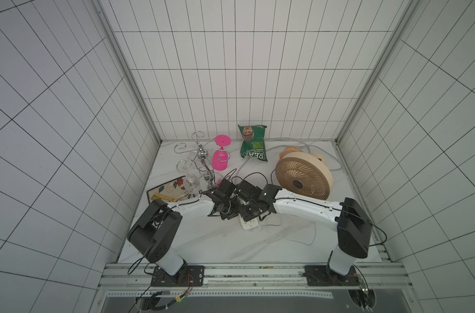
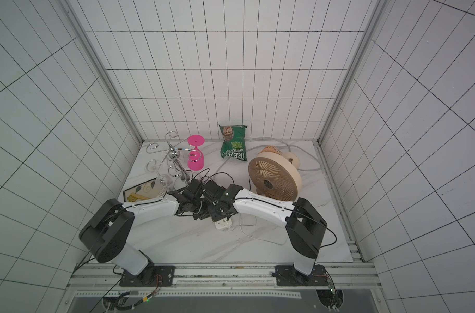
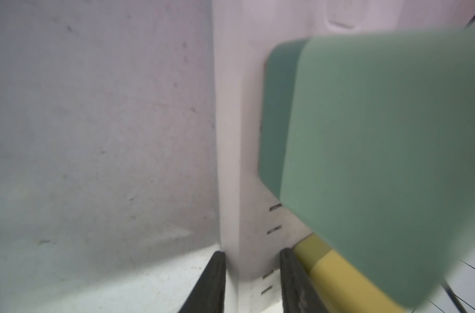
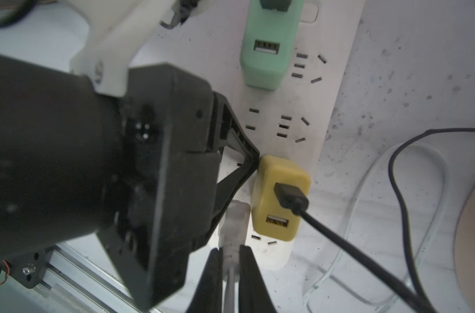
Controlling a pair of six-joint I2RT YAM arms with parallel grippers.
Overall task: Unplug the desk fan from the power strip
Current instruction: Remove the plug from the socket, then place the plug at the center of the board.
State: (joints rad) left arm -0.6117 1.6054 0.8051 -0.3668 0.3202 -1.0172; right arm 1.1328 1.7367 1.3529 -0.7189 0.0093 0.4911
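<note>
Wrist views: right tool (image 4: 231,250) clamps white plug (image 4: 235,219), left tool (image 3: 252,253) clamps power strip (image 3: 239,108); top views hide grips.

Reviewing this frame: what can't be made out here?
- Top views: the wrists hide most of the strip; its sockets are too small.
- Right wrist view: whether the white plug in the right gripper is seated, because its prongs are hidden. The fan is cut off by the edge.
- Left wrist view: the green adapter is blurred and covers sockets.

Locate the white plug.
Right wrist view: the white plug is over the power strip, beside the yellow adapter, pinched in the right gripper.
</note>
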